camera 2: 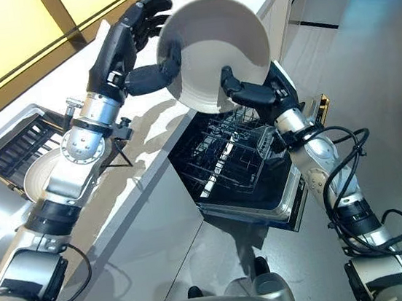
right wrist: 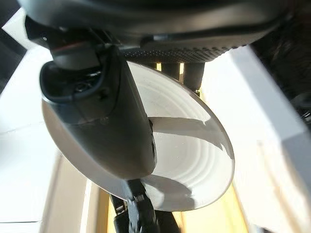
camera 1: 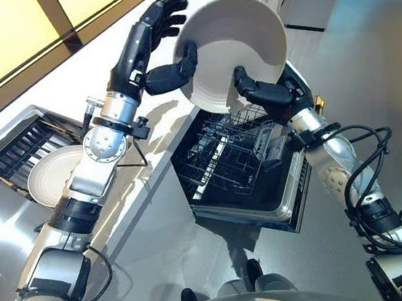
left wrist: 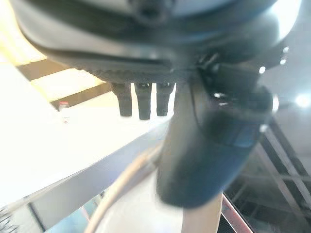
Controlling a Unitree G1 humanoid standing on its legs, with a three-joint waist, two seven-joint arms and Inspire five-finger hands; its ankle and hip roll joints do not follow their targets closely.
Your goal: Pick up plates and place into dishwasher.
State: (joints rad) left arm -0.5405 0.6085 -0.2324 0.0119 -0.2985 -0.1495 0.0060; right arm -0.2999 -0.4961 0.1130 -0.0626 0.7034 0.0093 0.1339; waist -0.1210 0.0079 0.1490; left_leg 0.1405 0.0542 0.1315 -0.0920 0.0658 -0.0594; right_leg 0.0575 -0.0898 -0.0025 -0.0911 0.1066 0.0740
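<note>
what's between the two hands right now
The white plate, tilted above the open dishwasher: the left hand is letting go of its left rim and the right hand pinches its lower right rim, seen in both eye views.

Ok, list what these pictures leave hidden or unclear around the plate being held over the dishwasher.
- Right robot hand: its fingers lie behind the held plate in the eye views.
- Second plate by the sink rack: partly covered by the left arm.
- Dishwasher rack slots: partly hidden by the held plate, wires too fine to tell free ones.
- Left wrist view: left robot hand hides most of the plate.
</note>
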